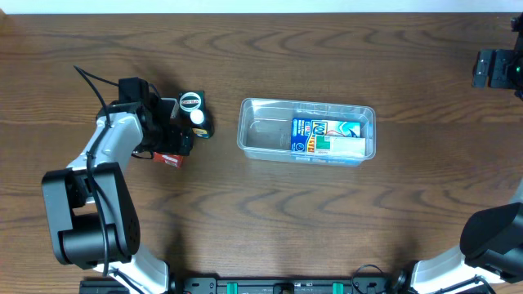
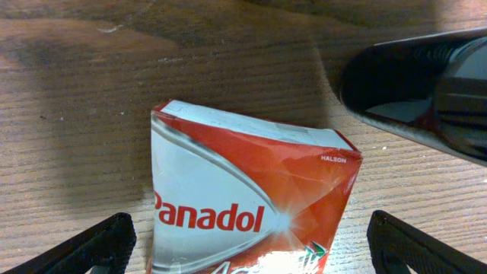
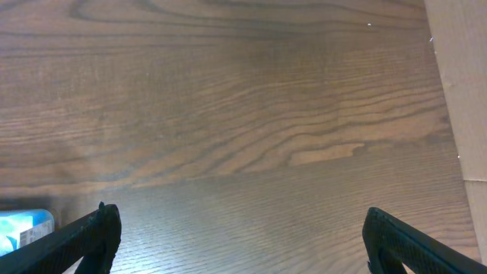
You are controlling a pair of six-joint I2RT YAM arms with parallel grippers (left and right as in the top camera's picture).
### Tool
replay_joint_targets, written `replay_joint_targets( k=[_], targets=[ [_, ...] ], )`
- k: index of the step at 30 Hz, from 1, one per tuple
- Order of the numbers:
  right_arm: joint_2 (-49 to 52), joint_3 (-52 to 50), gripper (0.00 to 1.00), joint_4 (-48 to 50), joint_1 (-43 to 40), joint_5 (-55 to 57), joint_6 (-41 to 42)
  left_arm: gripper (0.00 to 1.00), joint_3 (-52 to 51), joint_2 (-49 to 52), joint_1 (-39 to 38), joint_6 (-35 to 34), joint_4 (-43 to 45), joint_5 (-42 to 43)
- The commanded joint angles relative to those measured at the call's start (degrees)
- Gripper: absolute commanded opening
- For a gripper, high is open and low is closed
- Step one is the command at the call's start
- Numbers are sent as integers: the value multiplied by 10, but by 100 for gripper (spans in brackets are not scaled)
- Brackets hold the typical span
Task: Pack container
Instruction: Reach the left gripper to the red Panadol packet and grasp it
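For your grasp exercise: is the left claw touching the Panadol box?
Apart. Left wrist view shows wood between the box and both fingers of the left claw.

Soft, even light from above keeps the wooden table (image 1: 245,237) bright and sharp, with small glints along the container (image 1: 245,135) rim. In the left wrist view the Panadol box (image 2: 243,198) is crisp, while the dark bottle (image 2: 411,91) is blurred

Bench (image 1: 245,220): matt wood grain. Container (image 1: 253,131): clear glossy plastic. Panadol box (image 2: 243,198): glossy printed cardboard. Bottle (image 2: 415,91): shiny black plastic.
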Motion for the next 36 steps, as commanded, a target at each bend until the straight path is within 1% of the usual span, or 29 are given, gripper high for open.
replay_joint_targets(
  k=[1,3,9,16,21,22,25,30,34,36],
  targets=[
    [-2,-1,99,0,-4,-1,8,98,0,1,-2,0,-4,15],
    [-2,-1,99,0,-4,-1,8,98,-1,1,-3,-6,-10,32],
    [-2,-1,99,0,-4,-1,8,98,-1,1,-3,-45,-7,34],
    [-2,-1,99,0,-4,-1,9,98,-5,1,-3,-47,-13,46],
    [-2,-1,99,0,-4,-1,8,98,-17,3,-3,-44,-12,22],
    [-2,-1,99,0,-4,-1,8,100,-19,3,-3,-44,-12,13],
    [-2,-1,99,0,-4,-1,9,89,-23,3,-3,-45,-10,-4],
    [-2,-1,99,0,-4,-1,8,85,-24,3,-3,-49,-8,-7],
    [-2,-1,99,0,-4,-1,8,74,-24,3,-3,-49,-8,-7],
    [-2,-1,99,0,-4,-1,8,72,-24,3,-3,-62,-6,-8]
  ],
)
